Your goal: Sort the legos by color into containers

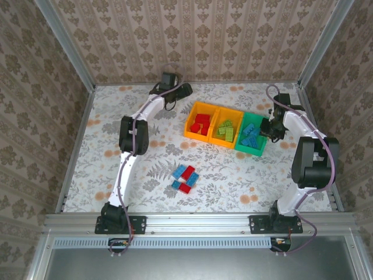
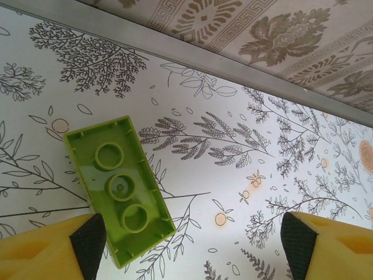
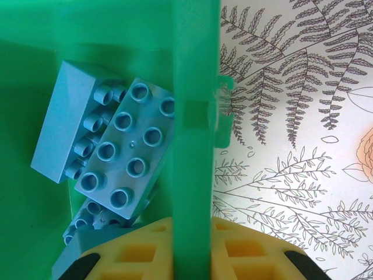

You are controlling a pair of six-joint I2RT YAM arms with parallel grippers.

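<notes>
At the far side of the counter, left of the bins, under the left hand: a lime green lego, turned underside up, hollow, with three round tubes in a row inside. Lies flat and askew on the leaf-printed surface, its near end just beside one finger pad; cannot tell whether touching. Hand spread wide, nothing between the pads. Beyond the brick, a metal rail at the foot of the papered wall.

Further right, joined in a row: a first orange bin with red legos, a second orange bin with lime green legos, a green bin with light blue legos.

Right hand at the green bin's right side, slightly open, straddling the bin wall: one finger inside the bin, one outside above the counter, nothing pinched. Inside, hard against that wall, a light blue eight-stud brick with studs up, leaning on another turned on its side, more underneath.

Nearer, mid-counter, well apart from both hands: a loose cluster of blue and red legos, packed together.
</notes>
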